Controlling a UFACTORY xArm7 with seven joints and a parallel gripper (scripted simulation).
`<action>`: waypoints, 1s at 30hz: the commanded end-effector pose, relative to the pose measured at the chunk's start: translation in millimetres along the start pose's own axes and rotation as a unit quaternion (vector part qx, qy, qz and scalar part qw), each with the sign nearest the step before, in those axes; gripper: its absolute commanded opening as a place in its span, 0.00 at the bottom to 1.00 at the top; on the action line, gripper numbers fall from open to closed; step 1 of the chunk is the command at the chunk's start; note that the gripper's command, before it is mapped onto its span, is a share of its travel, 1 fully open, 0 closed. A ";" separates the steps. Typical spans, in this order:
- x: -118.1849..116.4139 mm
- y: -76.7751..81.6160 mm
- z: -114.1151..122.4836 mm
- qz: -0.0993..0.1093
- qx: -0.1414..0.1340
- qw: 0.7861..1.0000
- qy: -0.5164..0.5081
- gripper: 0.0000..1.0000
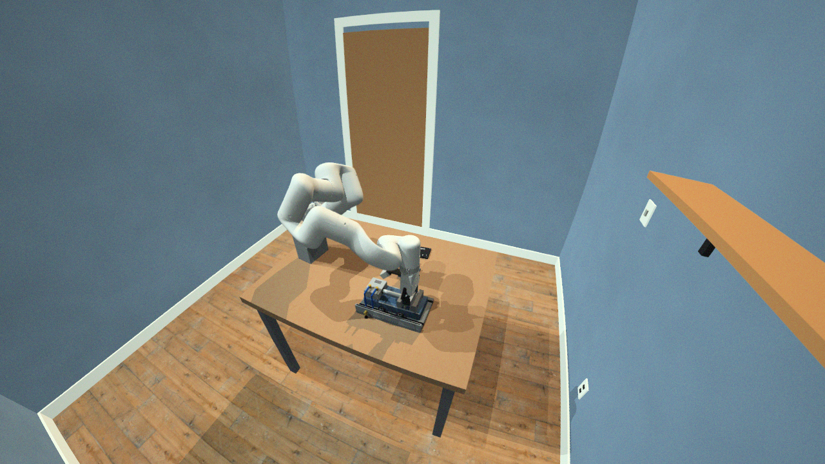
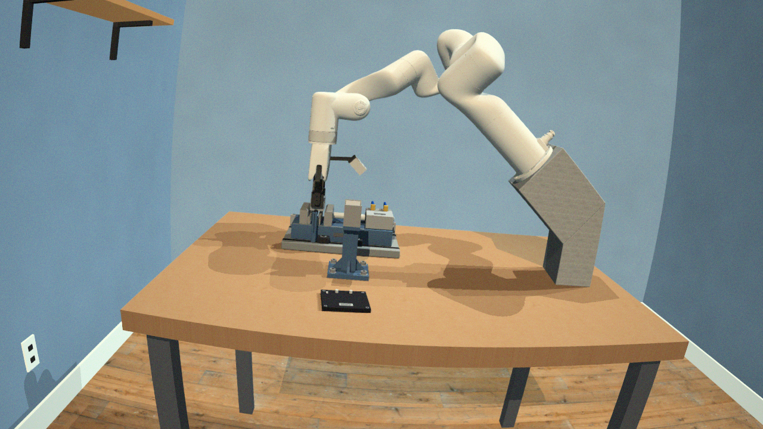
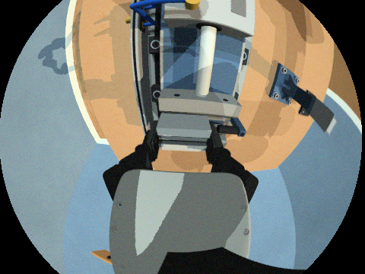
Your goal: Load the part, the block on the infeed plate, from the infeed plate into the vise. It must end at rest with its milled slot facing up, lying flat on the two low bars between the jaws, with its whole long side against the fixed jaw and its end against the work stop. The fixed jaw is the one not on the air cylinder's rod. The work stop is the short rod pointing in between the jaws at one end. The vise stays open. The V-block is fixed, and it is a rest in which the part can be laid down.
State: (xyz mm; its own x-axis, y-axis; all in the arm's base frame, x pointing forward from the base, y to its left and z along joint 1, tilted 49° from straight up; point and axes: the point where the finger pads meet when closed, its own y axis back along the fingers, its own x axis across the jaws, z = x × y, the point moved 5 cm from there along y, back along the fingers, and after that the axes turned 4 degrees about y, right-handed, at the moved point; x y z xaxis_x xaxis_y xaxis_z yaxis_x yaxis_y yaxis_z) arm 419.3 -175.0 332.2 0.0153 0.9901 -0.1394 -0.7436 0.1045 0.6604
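Observation:
My gripper [image 3: 183, 130] is shut on the part [image 3: 184, 134], a grey block, gripping it by its two ends. It holds the part low over the gap between the jaws of the vise [image 2: 341, 226]. The moving jaw [image 3: 200, 105] sits on the white rod [image 3: 205, 61] of the air cylinder [image 3: 213, 2], just beyond the part. The fixed jaw [image 2: 305, 212] shows as a light grey strip just on the near side of the part in the wrist view. The short blue work stop [image 3: 240, 130] is beside the right finger. I cannot tell whether the part touches the low bars or the fixed jaw. The black infeed plate [image 2: 345, 301] is empty.
The blue V-block [image 2: 349, 255] stands on the table between the vise and the infeed plate; it also shows in the wrist view [image 3: 284, 84]. The arm's grey base [image 2: 565, 218] stands at the table's right.

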 end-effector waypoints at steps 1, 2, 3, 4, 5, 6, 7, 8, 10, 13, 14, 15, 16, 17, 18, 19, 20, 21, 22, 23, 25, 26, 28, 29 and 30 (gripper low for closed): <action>-0.4 -0.1 0.9 -0.001 -0.001 1.000 0.000 0.00; -0.4 -0.4 0.9 -0.001 -0.001 1.000 0.000 0.00; -0.4 -0.7 0.9 -0.001 -0.001 1.000 0.000 0.00; -0.4 -1.0 0.9 -0.001 -0.001 1.000 0.000 0.00; -0.4 -1.3 0.9 -0.001 -0.001 1.000 0.000 0.00; -0.4 -1.6 0.9 -0.001 -0.001 1.000 0.000 0.00; -0.4 -1.9 0.9 -0.001 -0.001 1.000 0.000 0.00; -0.4 -2.1 0.9 -0.001 -0.001 1.000 0.000 0.00; -0.4 -2.6 0.9 -0.001 -0.001 1.000 0.000 0.00; -0.4 -3.3 0.9 -0.001 -0.001 1.000 0.000 0.00; -0.4 -3.4 0.9 -0.001 -0.001 1.000 0.000 0.00; -0.4 -3.4 0.9 -0.001 -0.001 1.000 0.000 0.00; -0.4 -3.4 0.9 -0.001 -0.001 1.000 0.000 0.00; -0.4 -3.6 0.9 -0.001 -0.001 1.000 0.000 0.00; -0.4 -3.8 0.9 -0.001 -0.001 1.000 0.000 0.00; -0.4 -3.9 0.9 -0.001 -0.001 1.000 0.000 0.00; -0.4 -4.0 0.9 -0.001 -0.001 1.000 0.000 0.00; -0.4 -4.1 0.9 -0.001 -0.001 1.000 0.000 0.00; -0.4 -4.2 0.9 -0.001 -0.001 1.000 0.000 0.00; -0.4 -4.3 0.9 -0.001 -0.001 1.000 0.000 0.00; -0.4 -4.5 0.9 -0.001 -0.001 1.000 0.000 0.00; -0.4 -4.5 0.9 -0.001 -0.001 1.000 0.000 0.00; -0.4 -4.6 0.9 -0.001 -0.001 1.000 0.000 0.00; -0.4 -4.6 0.9 -0.001 -0.001 1.000 0.000 0.00; -0.4 -4.7 0.9 -0.001 -0.001 1.000 0.000 0.00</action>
State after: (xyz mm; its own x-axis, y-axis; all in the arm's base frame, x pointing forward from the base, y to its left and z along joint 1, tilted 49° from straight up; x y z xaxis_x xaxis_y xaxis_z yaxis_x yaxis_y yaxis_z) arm 423.4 -175.6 328.6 0.0154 0.9901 -0.1394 -0.7437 0.1046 0.6603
